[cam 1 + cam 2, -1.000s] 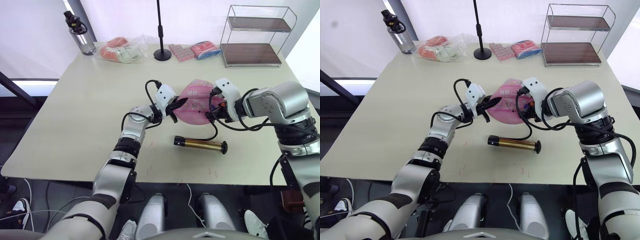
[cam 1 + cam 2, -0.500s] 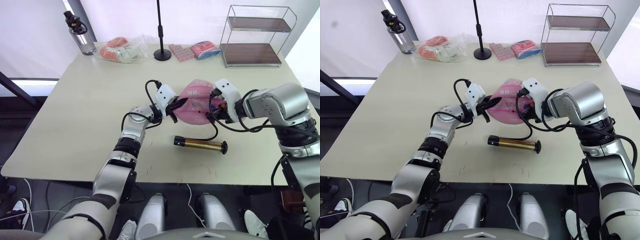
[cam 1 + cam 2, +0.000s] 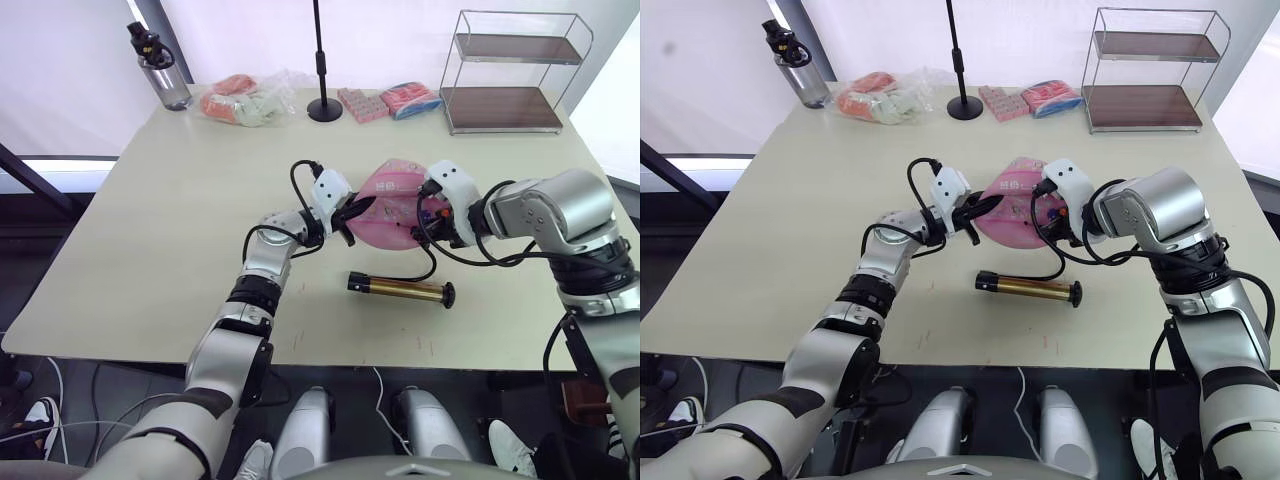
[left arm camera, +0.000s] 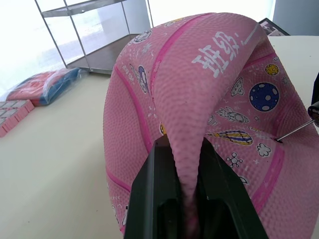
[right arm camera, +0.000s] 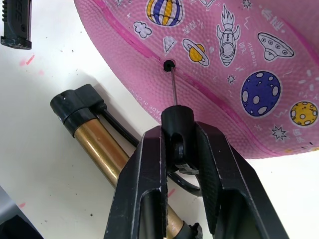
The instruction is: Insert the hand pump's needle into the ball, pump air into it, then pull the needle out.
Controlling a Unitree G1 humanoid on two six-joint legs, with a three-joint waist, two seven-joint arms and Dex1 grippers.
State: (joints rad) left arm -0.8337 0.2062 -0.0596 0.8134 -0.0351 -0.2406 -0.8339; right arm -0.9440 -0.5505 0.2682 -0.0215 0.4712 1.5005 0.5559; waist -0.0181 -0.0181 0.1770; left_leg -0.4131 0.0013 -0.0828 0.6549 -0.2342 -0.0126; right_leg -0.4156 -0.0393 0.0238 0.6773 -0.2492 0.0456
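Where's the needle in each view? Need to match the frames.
Left eye: not discernible; hidden between the right claw and the ball.
Right eye: same, too small to tell.
Left wrist: the needle enters from the edge, tip at the ball.
Right wrist: thin pin from the fitting to the ball's valve hole.
Shared landmark: the ball.

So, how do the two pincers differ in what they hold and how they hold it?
The left pincer pinches a soft fold of the flat pink ball; the right pincer clamps the black fitting of the needle. The left steadies the ball, while the right aims the needle's tip at the valve hole. Both are shut.
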